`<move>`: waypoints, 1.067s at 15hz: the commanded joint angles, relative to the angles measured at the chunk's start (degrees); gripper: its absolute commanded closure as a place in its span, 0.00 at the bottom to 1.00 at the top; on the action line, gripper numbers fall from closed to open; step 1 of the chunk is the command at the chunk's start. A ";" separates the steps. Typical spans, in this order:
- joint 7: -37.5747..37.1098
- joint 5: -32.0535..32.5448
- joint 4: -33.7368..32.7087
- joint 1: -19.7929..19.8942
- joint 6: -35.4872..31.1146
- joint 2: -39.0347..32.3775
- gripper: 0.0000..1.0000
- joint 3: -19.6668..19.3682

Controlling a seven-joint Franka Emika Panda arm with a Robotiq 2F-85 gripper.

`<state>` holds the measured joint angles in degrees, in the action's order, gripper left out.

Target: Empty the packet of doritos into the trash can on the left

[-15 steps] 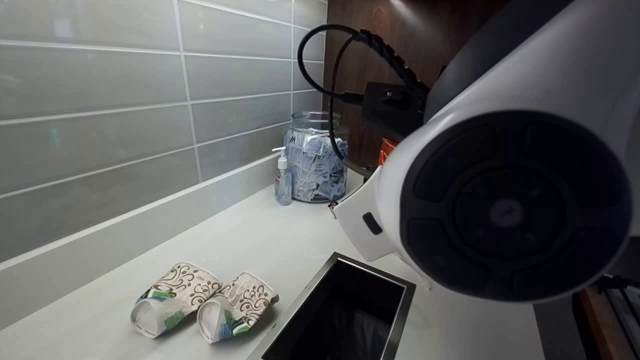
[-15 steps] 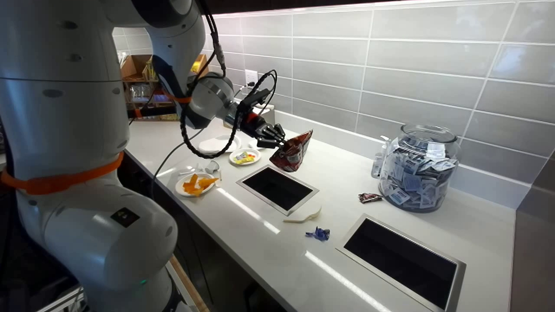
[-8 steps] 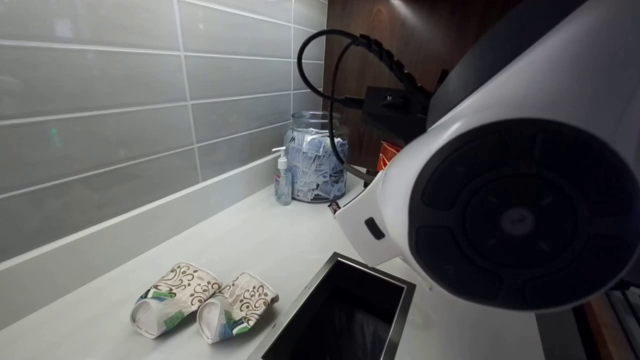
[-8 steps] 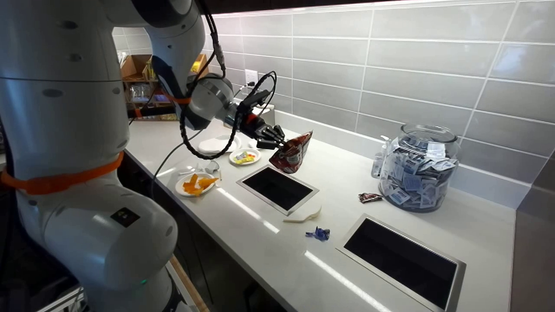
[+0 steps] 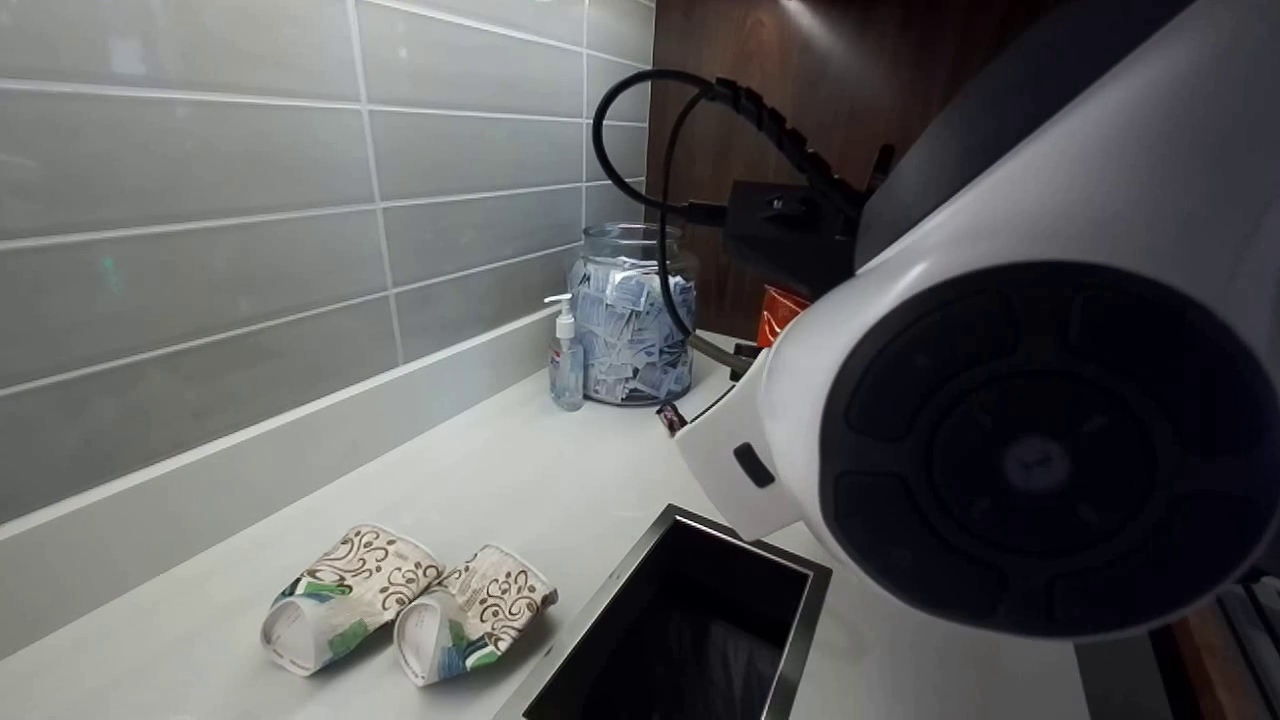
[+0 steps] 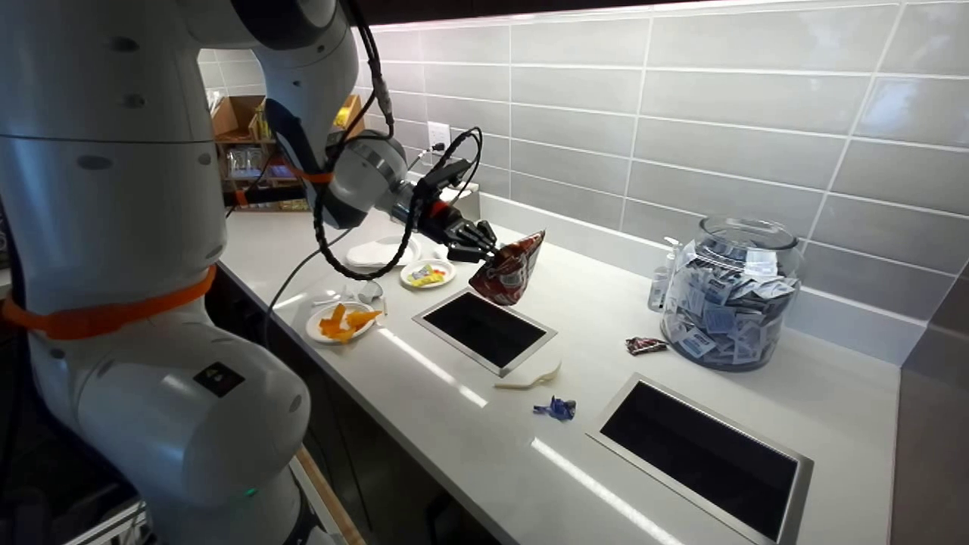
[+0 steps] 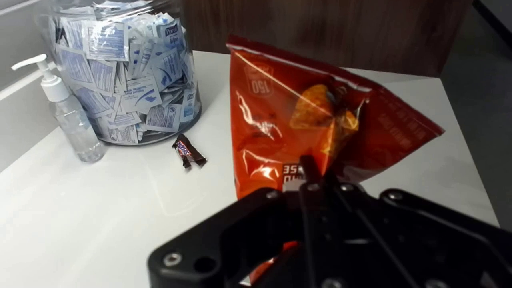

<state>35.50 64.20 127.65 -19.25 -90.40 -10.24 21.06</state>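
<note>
The red doritos packet (image 6: 511, 269) hangs from my gripper (image 6: 496, 253), above the counter at the far edge of a metal-rimmed trash opening (image 6: 456, 349). In the wrist view the packet (image 7: 256, 120) is creased and pinched between the fingertips (image 7: 320, 172), with a chip printed on its face. My gripper is shut on it. In an exterior view only a sliver of the packet (image 5: 778, 315) shows behind the arm, and the gripper is hidden. A dark metal-rimmed opening (image 5: 610, 590) shows there below the arm. The packet's lower part is hidden by the fingers in the wrist view.
A second trash opening (image 6: 802, 492) lies nearer the jar of wipes (image 6: 730, 303) and pump bottle (image 6: 660, 286). A small wrapper (image 6: 646, 346), a fork (image 6: 530, 380), a blue wrapper (image 6: 559, 409), a plate (image 6: 316, 325) and two crumpled paper cups (image 5: 350, 590) lie on the counter.
My gripper and the held packet have sunk slightly. In an exterior view the arm's wrist has shifted down and a little to the right. The counter items have not moved.
</note>
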 commanded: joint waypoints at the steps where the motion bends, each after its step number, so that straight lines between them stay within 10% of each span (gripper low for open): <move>1: 0.69 -0.04 1.93 0.68 -4.84 1.85 1.00 0.22; 7: 2.71 -0.19 -0.47 -0.78 5.74 -1.39 1.00 -0.24; 16: 2.81 1.41 1.80 0.04 -3.07 1.93 1.00 0.54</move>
<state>37.76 64.54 127.74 -19.44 -89.95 -10.05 21.30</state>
